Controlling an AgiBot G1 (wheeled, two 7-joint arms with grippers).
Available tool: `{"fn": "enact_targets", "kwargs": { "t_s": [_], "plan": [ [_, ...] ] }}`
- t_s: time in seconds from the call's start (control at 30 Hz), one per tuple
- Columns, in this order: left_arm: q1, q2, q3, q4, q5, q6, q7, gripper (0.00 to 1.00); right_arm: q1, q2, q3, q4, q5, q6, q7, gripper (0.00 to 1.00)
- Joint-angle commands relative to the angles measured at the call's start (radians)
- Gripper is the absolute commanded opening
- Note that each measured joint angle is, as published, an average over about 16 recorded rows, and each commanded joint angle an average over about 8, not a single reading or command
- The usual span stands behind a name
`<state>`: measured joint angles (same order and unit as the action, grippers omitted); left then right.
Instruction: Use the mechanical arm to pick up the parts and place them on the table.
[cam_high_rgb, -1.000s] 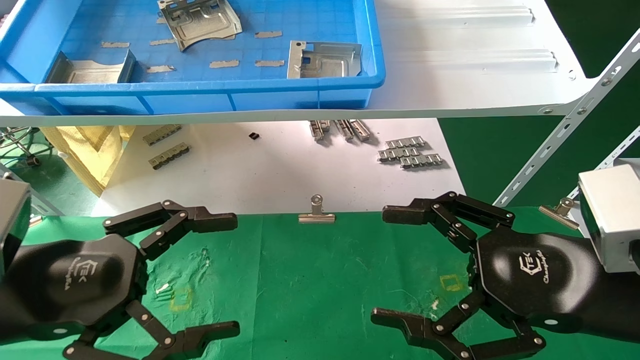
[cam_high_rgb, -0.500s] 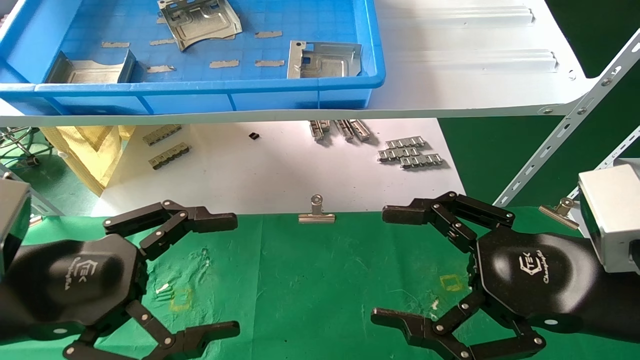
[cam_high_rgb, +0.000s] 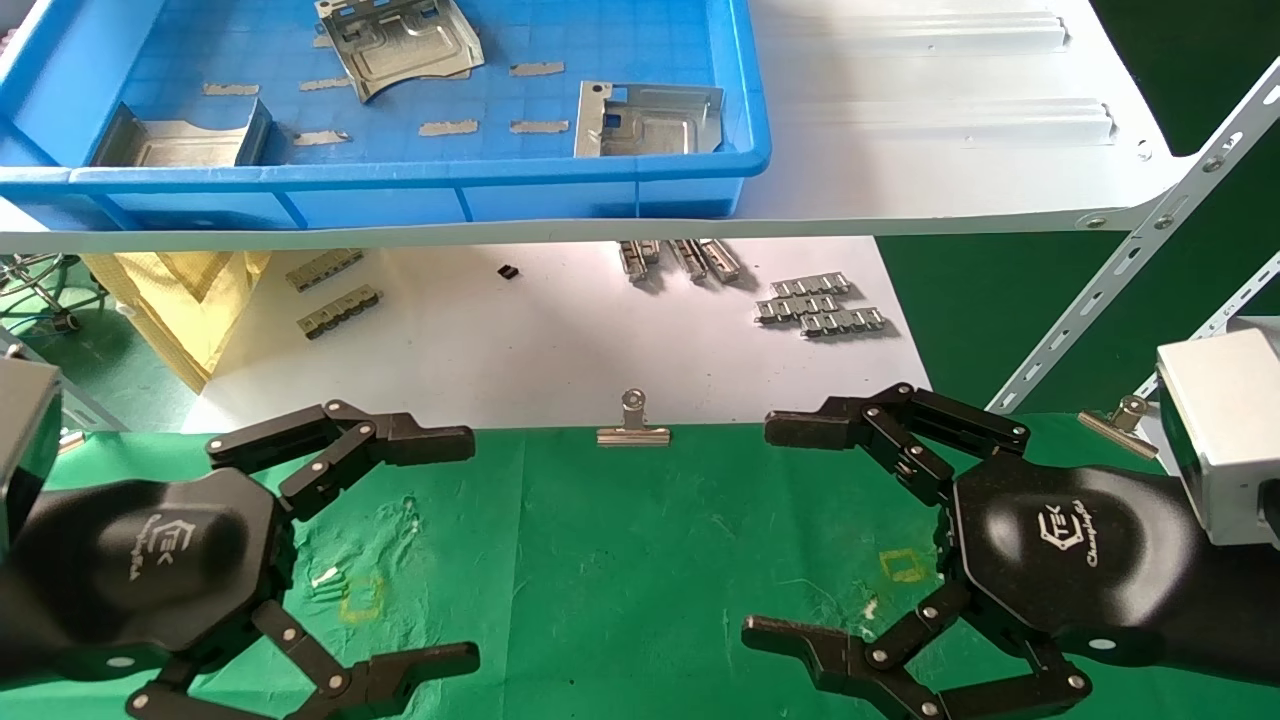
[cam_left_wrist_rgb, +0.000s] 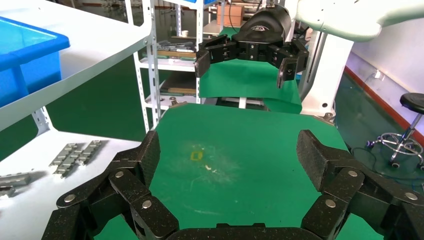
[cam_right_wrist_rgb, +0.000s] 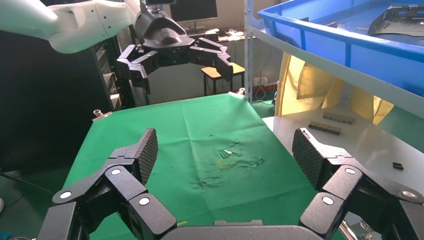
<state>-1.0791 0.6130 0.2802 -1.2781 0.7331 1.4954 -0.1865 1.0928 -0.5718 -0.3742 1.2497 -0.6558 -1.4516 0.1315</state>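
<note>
Three silvery stamped parts lie in a blue bin (cam_high_rgb: 640, 180) on the white shelf: one at the back (cam_high_rgb: 400, 45), one at the front left (cam_high_rgb: 180, 140), one at the right (cam_high_rgb: 650, 120). My left gripper (cam_high_rgb: 455, 545) hovers open and empty over the left of the green cloth table (cam_high_rgb: 620, 560). My right gripper (cam_high_rgb: 775, 530) hovers open and empty over its right side. Both face each other, well below and in front of the bin. In the left wrist view my left gripper (cam_left_wrist_rgb: 227, 155) is spread over the cloth. In the right wrist view my right gripper (cam_right_wrist_rgb: 225, 150) is too.
A white shelf (cam_high_rgb: 930, 130) overhangs a white sheet (cam_high_rgb: 560, 340) with small grey ridged strips (cam_high_rgb: 820, 305). Binder clips (cam_high_rgb: 633, 425) hold the cloth's far edge. Yellow squares (cam_high_rgb: 905, 565) mark the cloth. A slanted shelf brace (cam_high_rgb: 1130, 270) stands at the right.
</note>
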Motion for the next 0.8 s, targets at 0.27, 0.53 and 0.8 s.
{"fn": "enact_targets", "kwargs": {
  "t_s": [0.27,0.53,0.8],
  "plan": [
    [0.000,0.000,0.000,0.000,0.000,0.000,0.000,1.00,0.000,0.000,0.000,0.000,0.000,0.000,0.000,1.00],
    [0.000,0.000,0.000,0.000,0.000,0.000,0.000,1.00,0.000,0.000,0.000,0.000,0.000,0.000,0.000,1.00],
    [0.000,0.000,0.000,0.000,0.000,0.000,0.000,1.00,0.000,0.000,0.000,0.000,0.000,0.000,0.000,1.00]
  ]
}}
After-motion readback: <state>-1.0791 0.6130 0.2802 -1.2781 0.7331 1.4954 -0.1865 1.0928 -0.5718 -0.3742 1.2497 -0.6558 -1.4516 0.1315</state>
